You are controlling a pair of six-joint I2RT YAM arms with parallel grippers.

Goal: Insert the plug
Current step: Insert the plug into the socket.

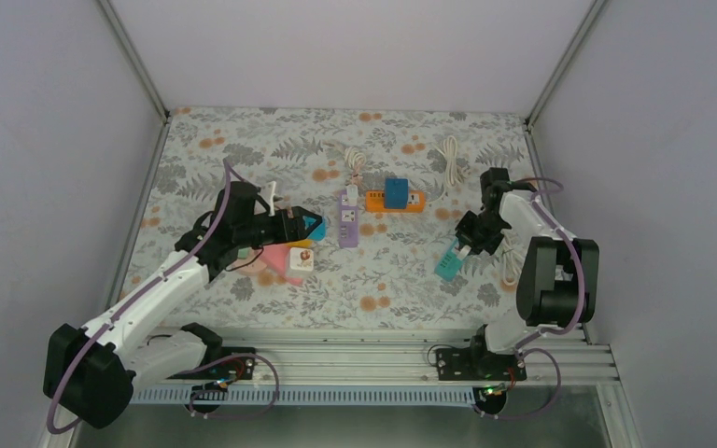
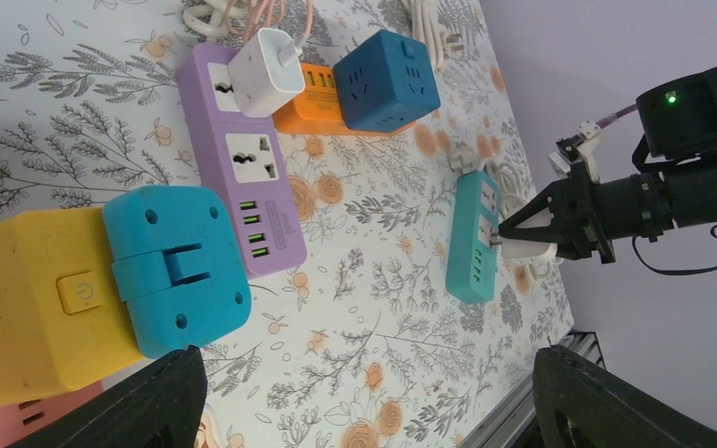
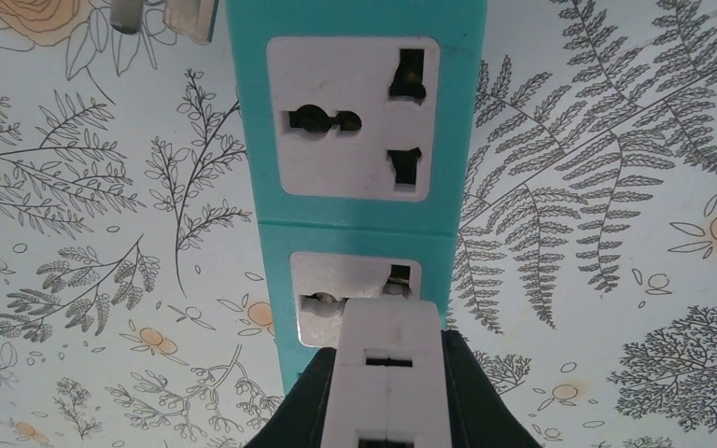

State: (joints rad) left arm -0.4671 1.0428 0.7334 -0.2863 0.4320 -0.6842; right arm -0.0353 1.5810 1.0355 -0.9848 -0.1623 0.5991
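My right jaws are pinched narrow on the white plug [image 3: 387, 364], holding it by its body at 6 o'clock in my right wrist view. The teal power strip [image 3: 355, 121] lies flat on the floral table [image 1: 383, 280], towards 4 o'clock of the cloth seen from above, and it runs away from me towards 12 o'clock. Its far socket [image 3: 353, 117] is bare. Its near socket [image 3: 355, 289] is half covered by the plug, whose front end is right at the socket face.

The pick-up and the line-up look done to me. I cannot see the pins, so I cannot tell whether they are at the holes or partly in. A strip of socket face shows above the plug, so I judge the plug is not fully home. What is left is the push to seat it, then letting go.

My left jaws stand wide and hold nothing, off at 9 o'clock beside the yellow socket cube [image 2: 28, 299] with its blue adapter [image 2: 177, 271]. They are well apart from the teal strip, so nothing braces it and it may slide when I press.
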